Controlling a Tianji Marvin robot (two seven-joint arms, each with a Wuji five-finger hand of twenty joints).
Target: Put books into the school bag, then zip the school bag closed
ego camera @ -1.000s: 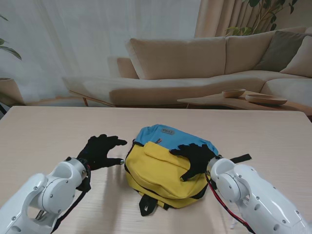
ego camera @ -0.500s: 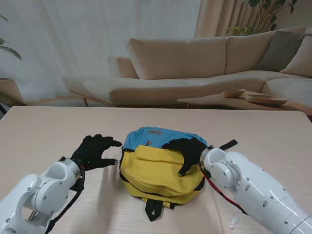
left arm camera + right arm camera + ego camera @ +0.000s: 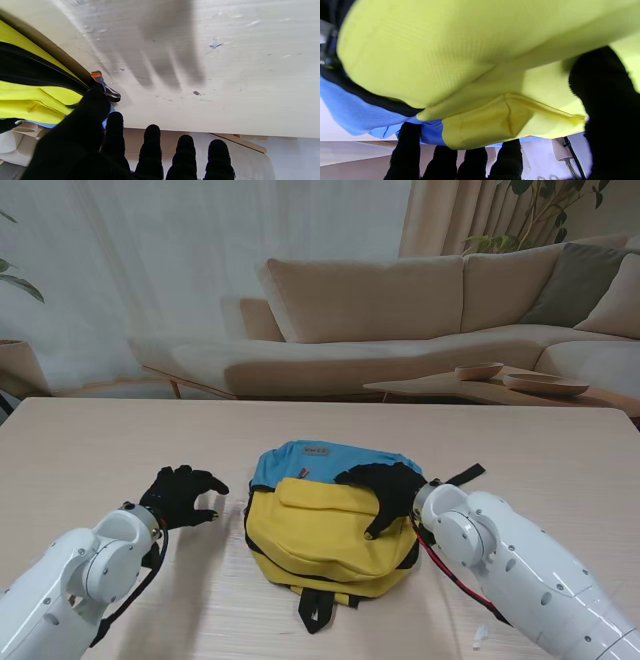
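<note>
Since the earlier frame the left robot hand (image 3: pixel 180 496) has drawn back from the school bag (image 3: pixel 325 525) mid-bench, fingers spread and empty, while the right robot hand (image 3: pixel 385 488) presses open-fingered on its yellow top; zipping well, I judge, requires steadying the bag and pinching the orange zip pull (image 3: pixel 98 78).

From the stand view you see the school bag (image 3: pixel 325 525), yellow with a blue top, lying on the table (image 3: pixel 100 445) between the two arms, a black strap trailing from its edge nearer to me. Your right hand (image 3: pixel 385 492) lies on the bag's upper right, fingers spread across the yellow flap; whether it actually grips the fabric is hard to tell. Your left hand (image 3: pixel 180 495) is just left of the bag, apart from it, fingers loosely curled and holding nothing.
</note>
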